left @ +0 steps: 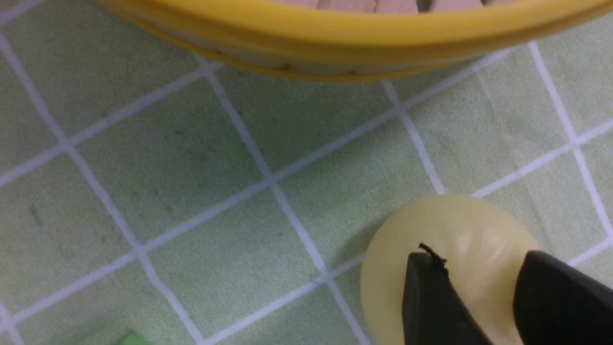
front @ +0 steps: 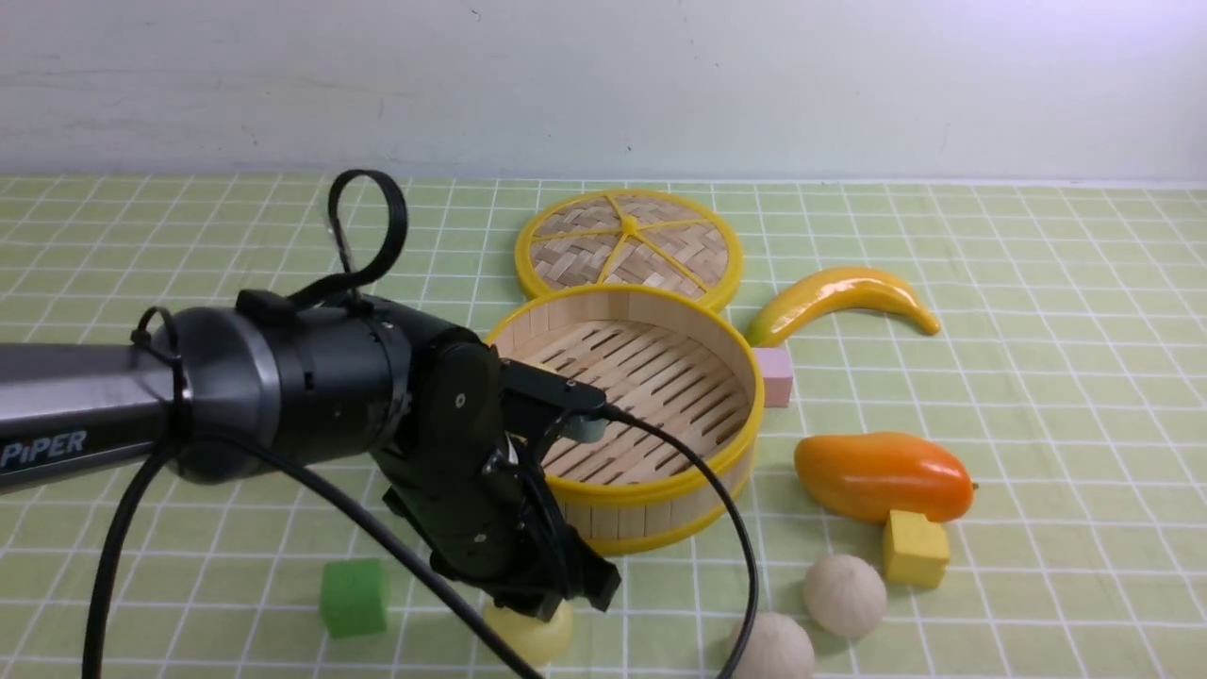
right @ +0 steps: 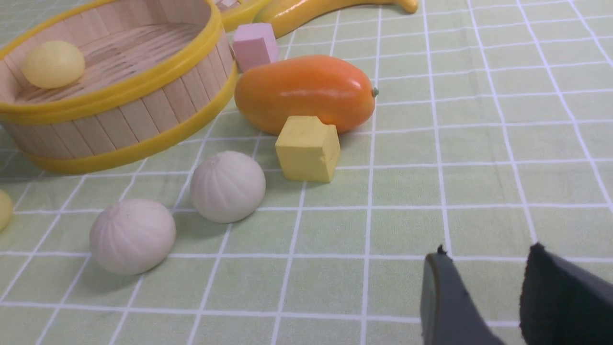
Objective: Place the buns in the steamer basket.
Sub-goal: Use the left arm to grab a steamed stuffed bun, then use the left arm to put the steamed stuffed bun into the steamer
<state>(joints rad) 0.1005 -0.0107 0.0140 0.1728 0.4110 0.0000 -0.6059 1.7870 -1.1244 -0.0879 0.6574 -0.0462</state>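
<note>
One bun (right: 52,63) is in the basket (right: 143,105), three lie on the desk (right: 479,143).
My left jaws stand parted over the yellow bun (left: 455,230) beside the basket, low to take it; whether they press it, I cannot tell. My right jaws hang open, empty, near two white buns (right: 228,186).

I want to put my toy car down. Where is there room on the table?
Bare cloth lies right of the banana and mango, and left of the lid, beyond the left arm. It is crowded in front of the steamer basket: buns, yellow cube, green cube, left gripper.
</note>
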